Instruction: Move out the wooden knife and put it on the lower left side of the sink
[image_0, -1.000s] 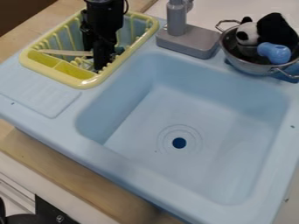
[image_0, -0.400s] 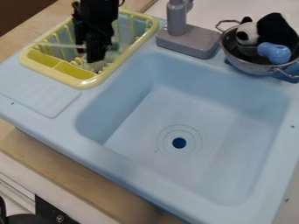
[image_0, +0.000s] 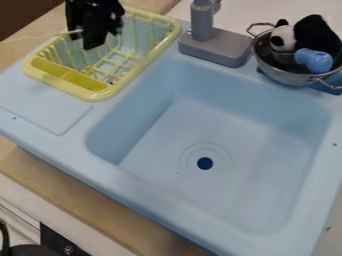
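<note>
Above the back left part of the yellow dish rack (image_0: 100, 94), my gripper (image_0: 89, 44) hangs shut on the wooden knife (image_0: 48, 36). The knife is pale and blurred; it sticks out to the left of the gripper, over the rack's left rim, with its other end hidden by the gripper. The light blue sink (image_0: 200, 125) fills the middle, and its flat drainboard lies at the left in front of the rack.
A grey faucet (image_0: 214, 46) stands behind the basin. At the upper right a metal pot (image_0: 287, 76) holds a panda toy (image_0: 283, 38), a black item and a blue item (image_0: 314, 60). The wooden counter edge runs along the lower left.
My gripper has risen and moved up-left in the view, bringing the knife out of the rack. The rack's inside is now more visible.
</note>
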